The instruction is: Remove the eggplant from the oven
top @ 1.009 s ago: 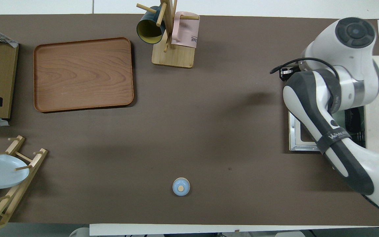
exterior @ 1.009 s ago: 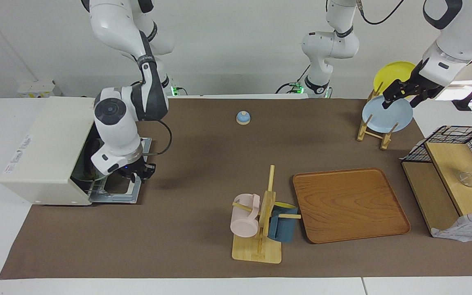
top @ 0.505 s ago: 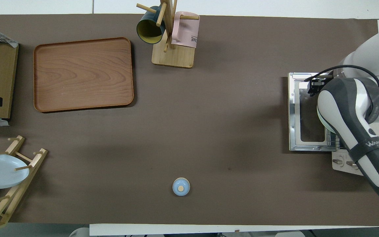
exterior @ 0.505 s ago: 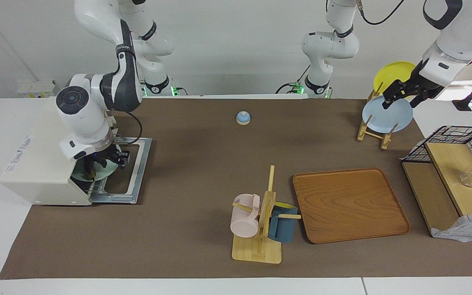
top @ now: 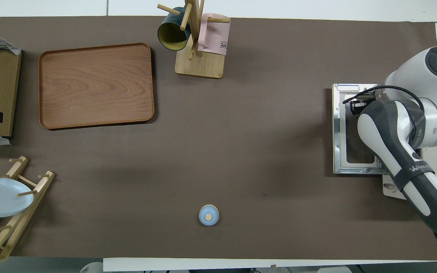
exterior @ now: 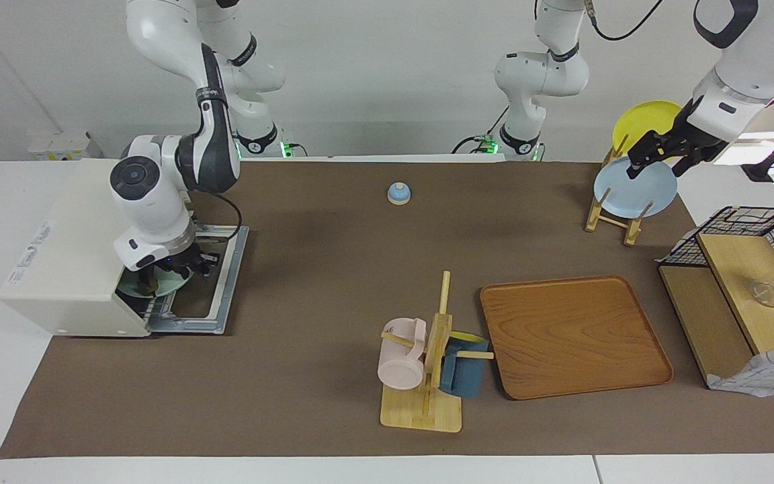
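The cream-white oven [exterior: 58, 255] stands at the right arm's end of the table, its door [exterior: 226, 282] dropped flat; the door also shows in the overhead view [top: 340, 129]. My right gripper [exterior: 162, 272] is at the oven's mouth, over a mint-green plate [exterior: 173, 282] on the rack. A small dark slender thing with a tan tip, likely the eggplant [exterior: 150, 286], shows just under the hand; I cannot tell if it is gripped. In the overhead view my arm hides the hand and the plate. My left gripper [exterior: 643, 158] waits over the plate rack.
A plate rack [exterior: 619, 208] holds a light blue plate [exterior: 632, 191] and a yellow plate [exterior: 646, 117]. A wooden tray [exterior: 575, 336], a mug tree [exterior: 427, 363] with two mugs, a small blue bell [exterior: 398, 193] and a wire shelf [exterior: 743, 282] are also on the table.
My right hand swung from over the open door into the oven's mouth, then drew back slightly toward the door. The mint-green plate came into view. The left arm has not moved.
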`<state>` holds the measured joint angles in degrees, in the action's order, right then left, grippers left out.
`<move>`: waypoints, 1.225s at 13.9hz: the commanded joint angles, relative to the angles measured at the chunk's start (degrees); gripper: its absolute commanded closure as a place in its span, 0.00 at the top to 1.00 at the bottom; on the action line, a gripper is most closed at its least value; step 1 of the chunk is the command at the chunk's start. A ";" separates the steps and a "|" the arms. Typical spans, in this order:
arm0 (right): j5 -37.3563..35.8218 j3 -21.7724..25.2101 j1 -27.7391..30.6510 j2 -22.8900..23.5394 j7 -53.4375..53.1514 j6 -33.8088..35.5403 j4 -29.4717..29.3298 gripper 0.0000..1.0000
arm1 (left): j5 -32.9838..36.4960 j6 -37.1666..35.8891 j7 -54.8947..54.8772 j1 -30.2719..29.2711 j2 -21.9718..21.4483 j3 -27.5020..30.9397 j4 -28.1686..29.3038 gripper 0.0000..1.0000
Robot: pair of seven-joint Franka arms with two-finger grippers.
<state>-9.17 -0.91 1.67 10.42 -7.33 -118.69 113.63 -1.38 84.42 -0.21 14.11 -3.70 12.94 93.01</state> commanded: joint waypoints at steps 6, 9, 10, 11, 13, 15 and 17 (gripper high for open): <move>-0.23 -0.85 -17.10 7.65 -19.77 12.50 -18.74 0.00 | -0.46 -2.50 -1.02 -0.84 -0.08 -0.02 -0.63 1.00; 7.40 -1.56 -25.45 19.51 -34.29 13.66 -33.60 0.00 | -0.46 -2.59 -0.85 -2.68 -0.60 -0.02 0.42 1.00; 7.76 -1.56 -29.32 24.60 -39.99 12.88 -40.18 0.00 | -0.46 -2.16 -1.28 -3.56 -0.96 -0.02 1.64 1.00; 7.94 -1.56 -31.62 28.82 -45.79 12.35 -45.11 0.00 | -0.29 -1.19 -1.37 -3.65 -2.27 -0.02 3.91 1.00; 7.86 -1.64 -36.28 36.57 -53.38 12.69 -56.02 0.00 | 1.20 5.28 -0.85 -3.57 -4.90 -0.11 10.23 1.00; 7.86 -1.73 -39.01 37.65 -58.48 12.69 -57.73 0.01 | 1.30 11.36 1.07 -2.78 -7.37 -0.89 17.09 1.00; 8.03 -1.82 -41.13 37.39 -65.76 9.37 -57.12 0.25 | 1.30 15.93 5.98 1.15 -7.64 -1.95 21.06 1.00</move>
<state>-2.42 -2.62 -38.95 46.95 -68.38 -108.83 59.51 -1.11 95.25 1.21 11.70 -8.23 12.07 107.68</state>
